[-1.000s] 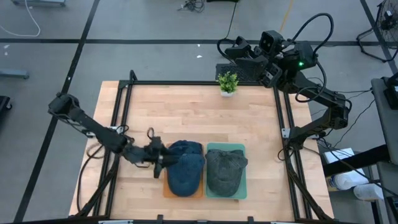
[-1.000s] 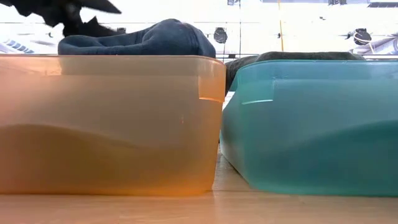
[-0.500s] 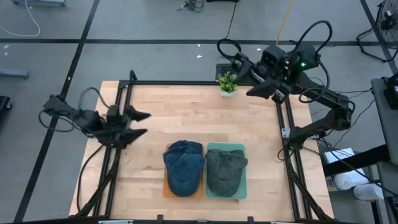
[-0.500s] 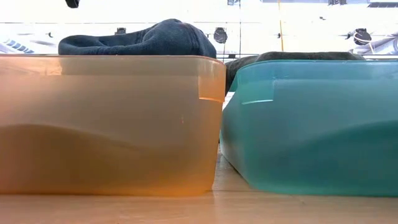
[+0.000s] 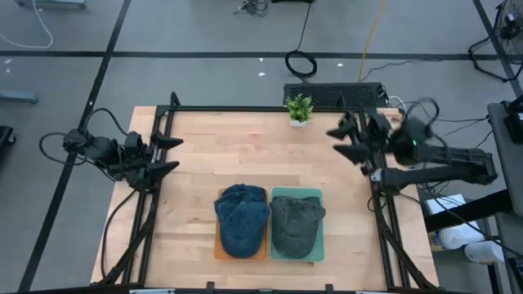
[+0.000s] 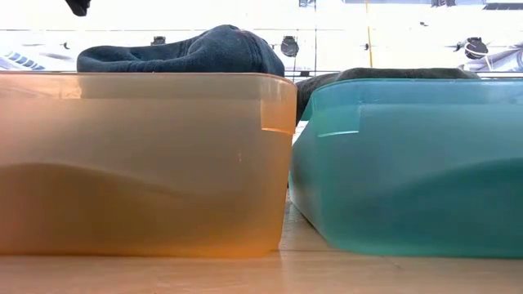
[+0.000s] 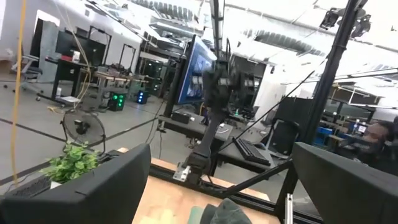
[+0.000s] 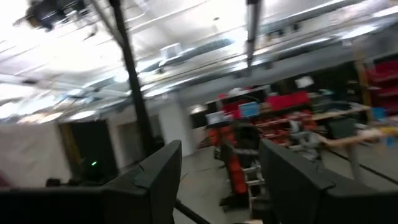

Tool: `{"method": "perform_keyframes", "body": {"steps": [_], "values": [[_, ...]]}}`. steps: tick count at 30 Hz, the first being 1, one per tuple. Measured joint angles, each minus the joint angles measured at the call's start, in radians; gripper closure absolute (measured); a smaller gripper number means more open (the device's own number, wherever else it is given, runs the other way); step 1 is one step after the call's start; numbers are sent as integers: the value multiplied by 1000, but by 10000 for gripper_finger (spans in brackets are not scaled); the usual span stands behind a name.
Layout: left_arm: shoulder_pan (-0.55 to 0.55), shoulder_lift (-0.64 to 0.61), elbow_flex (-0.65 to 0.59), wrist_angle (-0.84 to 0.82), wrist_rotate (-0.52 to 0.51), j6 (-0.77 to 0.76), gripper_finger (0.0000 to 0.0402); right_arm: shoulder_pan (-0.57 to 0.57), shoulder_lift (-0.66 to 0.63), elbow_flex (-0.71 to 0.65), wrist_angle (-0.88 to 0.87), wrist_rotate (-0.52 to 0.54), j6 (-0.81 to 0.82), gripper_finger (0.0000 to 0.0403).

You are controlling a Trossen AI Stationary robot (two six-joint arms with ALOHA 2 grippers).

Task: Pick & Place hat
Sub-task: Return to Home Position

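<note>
Two dark blue hats (image 5: 243,219) lie stacked in an orange bin (image 6: 147,163); the upper one (image 6: 188,51) bulges above the bin's rim. Right beside them a grey hat (image 5: 296,224) lies in a teal bin (image 6: 409,163). My left gripper (image 5: 169,154) hovers open over the table's left edge, well away from the bins, its fingers level or slightly raised; its wrist view shows nothing between them (image 7: 217,186). My right gripper (image 5: 341,141) hangs open near the table's right edge, pointing toward the table's middle, and holds nothing (image 8: 221,180).
A small potted plant (image 5: 299,108) stands at the table's far edge. Black frame rails (image 5: 155,188) run along the left and right sides. Bare wood (image 5: 261,155) lies between the bins and the plant.
My left gripper has opened and let go of the blue hat at the orange bin's left side, then drawn back toward the table's left edge, rising and tipping up. The hat stays in the bin. My right gripper has swung down from beyond the far right corner to the right edge.
</note>
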Motion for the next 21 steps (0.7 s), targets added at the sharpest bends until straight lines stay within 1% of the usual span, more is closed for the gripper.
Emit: {"method": "perform_keyframes", "body": {"steps": [3, 5, 8, 10, 12, 14, 21], "values": [[0, 0, 0, -9, -8, 11, 2, 165, -119, -173, 33, 235, -15, 200], [0, -7, 0, -43, -23, 13, 2, 283, -163, -271, 83, 375, -43, 200], [0, -46, 0, -134, -19, 1, 2, 434, -208, -395, 157, 523, -129, 200], [0, -69, -1, -198, 9, -12, 2, 507, -228, -467, 227, 561, -190, 200], [0, -90, -16, -231, 50, -15, 2, 557, -247, -530, 290, 563, -232, 200], [-1, -123, -40, -249, 61, -17, 2, 587, -265, -587, 319, 564, -256, 200], [0, -257, -165, -250, 61, -42, 2, 604, -331, -696, 336, 561, -299, 200]]}}
